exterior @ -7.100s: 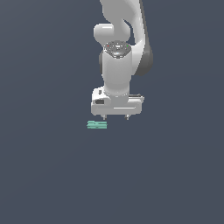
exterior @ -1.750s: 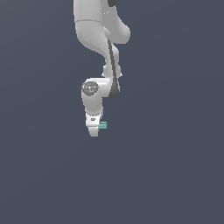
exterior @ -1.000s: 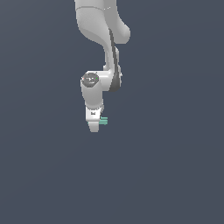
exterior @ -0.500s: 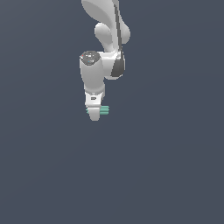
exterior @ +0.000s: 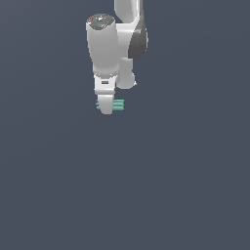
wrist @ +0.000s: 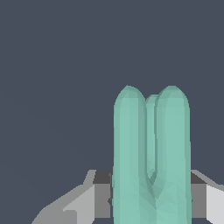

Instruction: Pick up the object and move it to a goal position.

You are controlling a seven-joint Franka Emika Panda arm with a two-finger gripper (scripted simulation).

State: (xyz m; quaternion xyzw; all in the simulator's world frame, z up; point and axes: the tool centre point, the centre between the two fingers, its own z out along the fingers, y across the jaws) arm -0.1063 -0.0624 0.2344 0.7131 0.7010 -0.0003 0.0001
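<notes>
All around me is one flat slate-grey backdrop, with no edge or surface to be made out. My gripper point(exterior: 107, 108) points straight down from the white arm point(exterior: 113, 44), seen edge-on in the exterior view. My fingers are closed on the teal-green object point(exterior: 118, 105) — its bars stick out on both sides of them, farther toward the exterior view's right. In the wrist view the object point(wrist: 151, 157) stands between my grey fingers point(wrist: 87, 199) — two rounded bars side by side.

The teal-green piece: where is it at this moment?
In the exterior view the teal-green piece sits clamped at the tip of the white end effector, sticking out toward that view's right. In the wrist view it fills the foreground between the fingers.
</notes>
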